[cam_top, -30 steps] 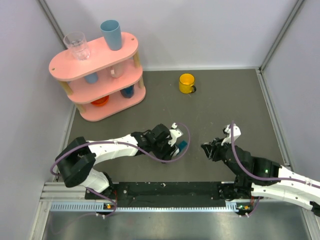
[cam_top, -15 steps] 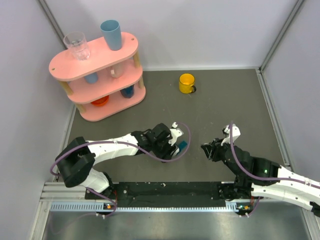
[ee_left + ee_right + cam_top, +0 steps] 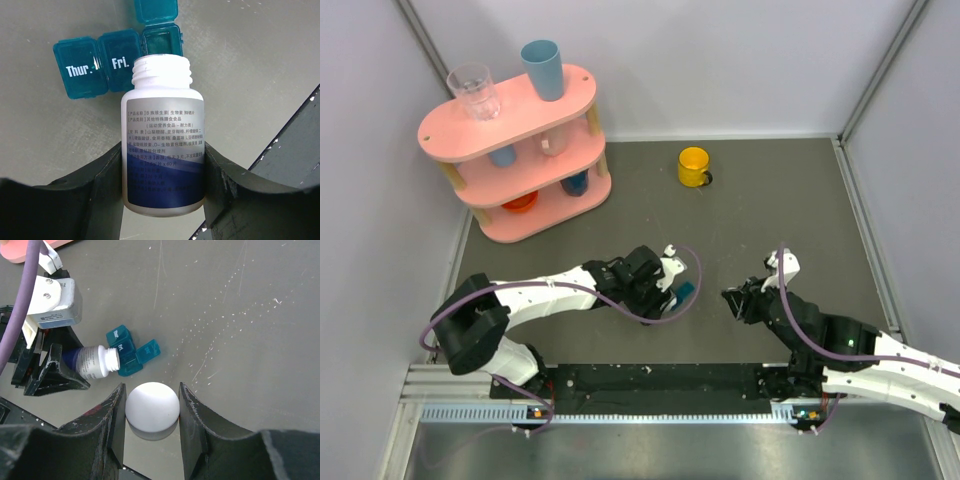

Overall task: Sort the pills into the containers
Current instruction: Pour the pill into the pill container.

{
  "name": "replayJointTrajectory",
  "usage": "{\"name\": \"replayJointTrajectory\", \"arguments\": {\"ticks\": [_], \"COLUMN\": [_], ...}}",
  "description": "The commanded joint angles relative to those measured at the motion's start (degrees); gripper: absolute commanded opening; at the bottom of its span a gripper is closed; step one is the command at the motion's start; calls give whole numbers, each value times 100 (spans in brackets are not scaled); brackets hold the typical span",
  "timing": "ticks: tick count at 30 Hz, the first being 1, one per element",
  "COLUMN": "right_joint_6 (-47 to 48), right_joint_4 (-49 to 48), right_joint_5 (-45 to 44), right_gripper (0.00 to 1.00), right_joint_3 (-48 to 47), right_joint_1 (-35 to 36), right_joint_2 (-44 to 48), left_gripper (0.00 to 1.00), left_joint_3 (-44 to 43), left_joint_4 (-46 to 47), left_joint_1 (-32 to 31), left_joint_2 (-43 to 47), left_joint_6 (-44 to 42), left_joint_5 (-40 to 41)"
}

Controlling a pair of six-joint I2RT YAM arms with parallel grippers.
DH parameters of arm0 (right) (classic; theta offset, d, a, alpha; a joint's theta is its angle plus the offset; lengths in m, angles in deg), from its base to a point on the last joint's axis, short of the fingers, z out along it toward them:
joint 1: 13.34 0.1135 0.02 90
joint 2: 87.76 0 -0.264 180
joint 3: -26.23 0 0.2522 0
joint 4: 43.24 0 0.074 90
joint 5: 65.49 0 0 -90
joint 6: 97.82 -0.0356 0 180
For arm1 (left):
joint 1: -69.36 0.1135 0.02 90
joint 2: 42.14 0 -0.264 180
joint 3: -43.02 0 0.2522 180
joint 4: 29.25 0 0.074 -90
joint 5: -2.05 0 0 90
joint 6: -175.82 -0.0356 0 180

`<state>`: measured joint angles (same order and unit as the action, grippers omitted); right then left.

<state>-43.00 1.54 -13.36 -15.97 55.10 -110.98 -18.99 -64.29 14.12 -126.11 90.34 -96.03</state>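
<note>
Motion is barely showing: left gripper (image 3: 162,165), clamping the pill bottle (image 3: 162,135), is nudging its mouth at the teal pill box (image 3: 97,62)'s open compartment (pouring seemingly pending); right gripper (image 3: 151,399) is pinching the white cap (image 3: 152,407).

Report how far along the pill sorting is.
Done: the bottle is uncapped, its white cap shut in the right gripper, and one end compartment of the pill box is flipped open. In hand: the left gripper holds the bottle tipped, mouth at that open compartment. Left: no pill shows in it, and Thur. and Fri. are shut.
</note>
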Motion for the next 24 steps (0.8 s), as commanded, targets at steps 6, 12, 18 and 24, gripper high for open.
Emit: {"name": "replayJointTrajectory", "arguments": {"ticks": [6,12,18,24], "right_joint_6": [-50,-68,-86,-112], "right_joint_4": [-123,-123,-123,-123], "right_joint_5": [16,25,25,34], "right_gripper": [0,0,0,0], "right_joint_3": [41,67,85,120], "right_joint_1": [-42,-42,-51,-59], "right_joint_2": [99,134,151,169], "left_gripper": [0,0,0,0], "left_joint_3": [-299,-361,-396,-457], "left_joint_4": [-52,-131,-175,-254], "left_joint_1": [-30,-39,-48,-57], "left_joint_2": [64,3,-24,-76], "left_joint_6": [-73,-108,-117,-135], "left_joint_5": [-10,-1,-1,43]}}
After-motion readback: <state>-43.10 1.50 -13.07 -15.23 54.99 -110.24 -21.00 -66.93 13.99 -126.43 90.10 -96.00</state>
